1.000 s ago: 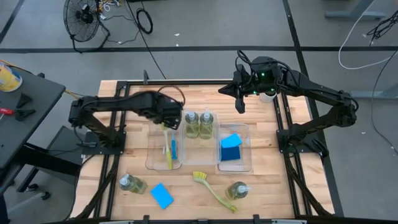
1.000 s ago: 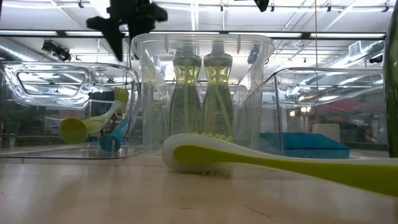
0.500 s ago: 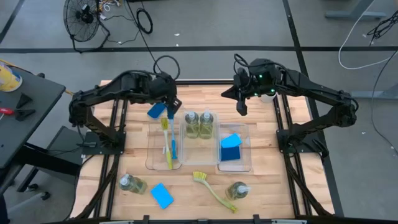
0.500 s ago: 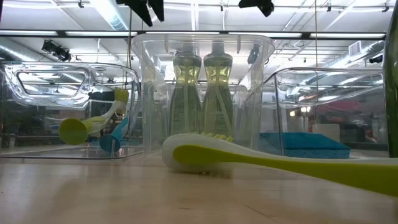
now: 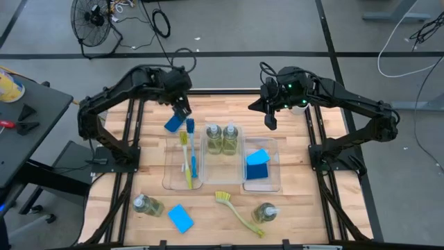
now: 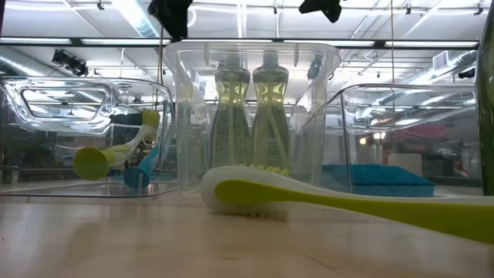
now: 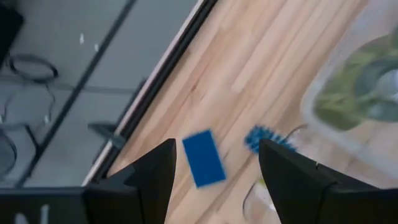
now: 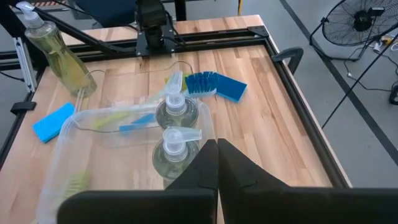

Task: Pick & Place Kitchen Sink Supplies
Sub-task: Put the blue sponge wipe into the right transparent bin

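My left gripper (image 5: 183,110) hangs open above a blue sponge (image 5: 173,123) that lies flat on the table by the far end of the left tray; in the left wrist view the sponge (image 7: 204,158) shows between the spread fingers, untouched. My right gripper (image 5: 270,121) is shut and empty, in the air beyond the middle tray. Two soap bottles (image 5: 222,138) stand in the middle tray. A yellow-green brush and a blue one (image 5: 189,156) lie in the left tray, blue sponges (image 5: 258,165) in the right one. A brush (image 5: 239,212), two bottles (image 5: 147,205) (image 5: 266,212) and a sponge (image 5: 181,218) lie near the front edge.
Three clear trays (image 5: 276,182) sit side by side at the table's middle. A small white cup (image 5: 300,107) stands on the far right, behind my right arm. Black frame rails run along the table's left, right and far sides. Bare wood shows on the far left and between the trays and the near items.
My left gripper has risen and drawn back from over the left tray's far end toward the table's far edge. The blue sponge, covered by the arm a second ago, now shows lying on the table and has stayed put over the last half second.
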